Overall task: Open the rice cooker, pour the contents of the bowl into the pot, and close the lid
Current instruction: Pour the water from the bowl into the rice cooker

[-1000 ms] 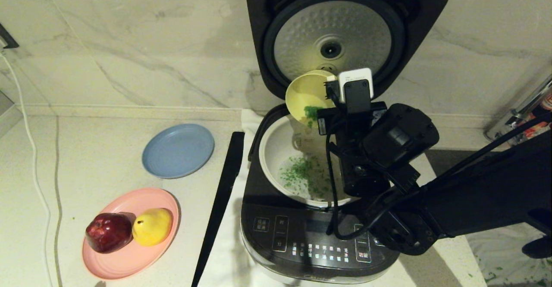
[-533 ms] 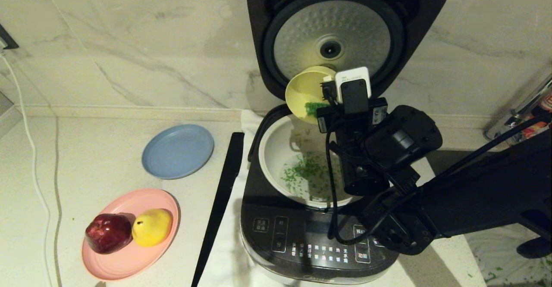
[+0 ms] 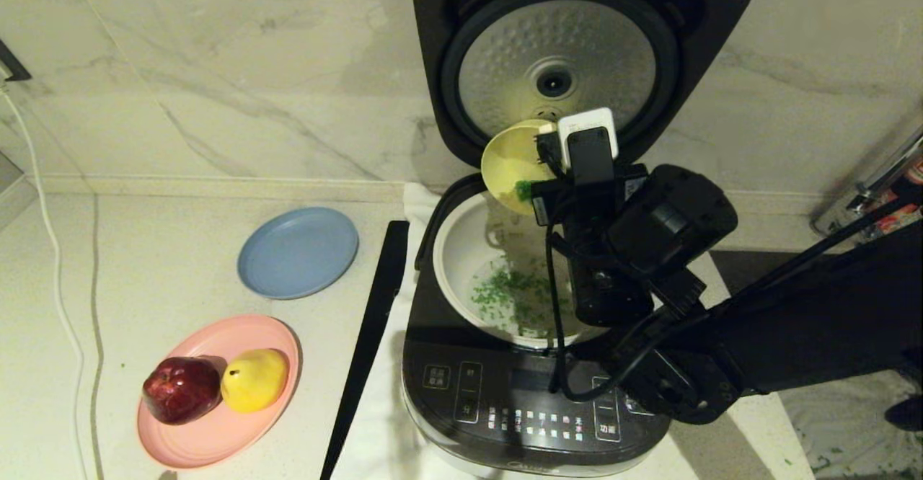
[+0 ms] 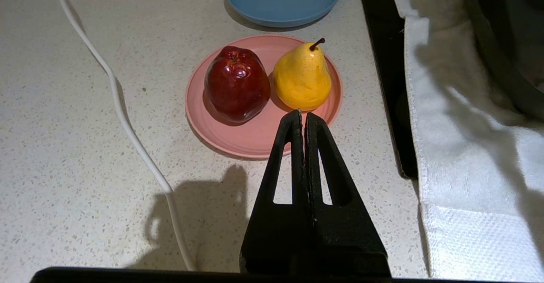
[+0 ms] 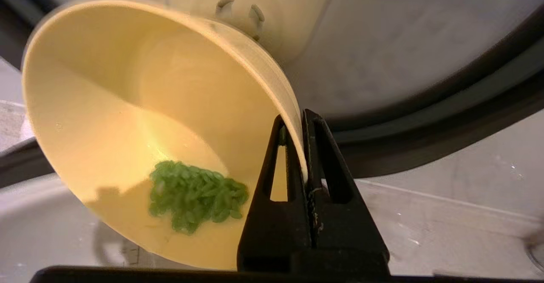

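Speckled pale counter (image 3: 166,264) against a marble wall (image 3: 216,69) on my feed. Far left, a white cable (image 3: 54,271) runs down the counter. Next, pink plate (image 3: 216,422) near the front with a red apple (image 3: 181,388) and a yellow pear (image 3: 254,378) touching side by side; blue plate (image 3: 298,251) sits behind it, apart. Left gripper (image 4: 302,117) hangs well above the counter in front of the pink plate, fingers pressed together on nothing, idle. A black strip (image 3: 368,343) lies along the edge of a white towel (image 4: 459,155) under the rice cooker (image 3: 533,408). Cooker is centre, the lid (image 3: 555,69) standing upright, dimpled silver disc facing me. The pot (image 3: 454,249) is seated inside with green bits (image 3: 508,296) scattered across its bottom. The bowl (image 3: 508,166) is held tilted steeply over the pot's back rim, mouth facing the front; a small clump of the contents (image 5: 193,196) clings to its lower inside wall. Right gripper (image 5: 299,147) pinches the bowl's rim, one finger inside, one outside. Right arm comes in from the right, across the cooker's front corner.
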You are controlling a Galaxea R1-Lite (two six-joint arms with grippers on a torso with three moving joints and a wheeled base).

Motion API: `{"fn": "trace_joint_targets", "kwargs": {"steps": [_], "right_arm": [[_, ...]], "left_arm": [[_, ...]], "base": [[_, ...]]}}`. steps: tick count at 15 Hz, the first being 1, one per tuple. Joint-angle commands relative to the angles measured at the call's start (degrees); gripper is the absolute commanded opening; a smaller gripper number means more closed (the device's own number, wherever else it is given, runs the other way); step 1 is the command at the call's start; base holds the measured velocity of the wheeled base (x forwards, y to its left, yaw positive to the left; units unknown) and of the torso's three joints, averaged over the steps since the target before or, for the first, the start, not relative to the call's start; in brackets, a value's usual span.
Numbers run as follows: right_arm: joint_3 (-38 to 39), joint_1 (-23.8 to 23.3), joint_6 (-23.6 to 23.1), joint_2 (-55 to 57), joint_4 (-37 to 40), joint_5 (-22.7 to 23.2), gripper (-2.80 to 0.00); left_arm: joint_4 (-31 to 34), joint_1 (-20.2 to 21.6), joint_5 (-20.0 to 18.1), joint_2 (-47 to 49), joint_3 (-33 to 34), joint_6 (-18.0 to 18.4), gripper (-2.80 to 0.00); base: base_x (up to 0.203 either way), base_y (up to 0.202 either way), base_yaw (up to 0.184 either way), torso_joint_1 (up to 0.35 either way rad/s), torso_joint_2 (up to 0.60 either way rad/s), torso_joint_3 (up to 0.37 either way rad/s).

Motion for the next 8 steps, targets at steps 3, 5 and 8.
{"fn": "trace_joint_targets", "kwargs": {"steps": [3, 5, 8], "right_arm": [[-5.0, 0.4, 12.7, -8.7, 27.2, -2.3, -2.80], [-9.1, 0.1, 25.1, -11.0, 46.8, -2.2, -2.80], [-17.8, -1.8, 45.1, -12.6, 72.4, 1.7, -2.80]], "left_arm": [[0.0, 0.0, 0.0, 0.0, 0.5, 0.0, -2.80], [0.0, 0.0, 0.0, 0.0, 0.4, 0.0, -2.80], [0.0, 0.0, 0.0, 0.0, 0.5, 0.0, -2.80]], "base": [[0.000, 0.000, 0.000, 0.000, 0.00, 0.000], [0.000, 0.000, 0.000, 0.000, 0.00, 0.000], [0.000, 0.000, 0.000, 0.000, 0.00, 0.000]]}}
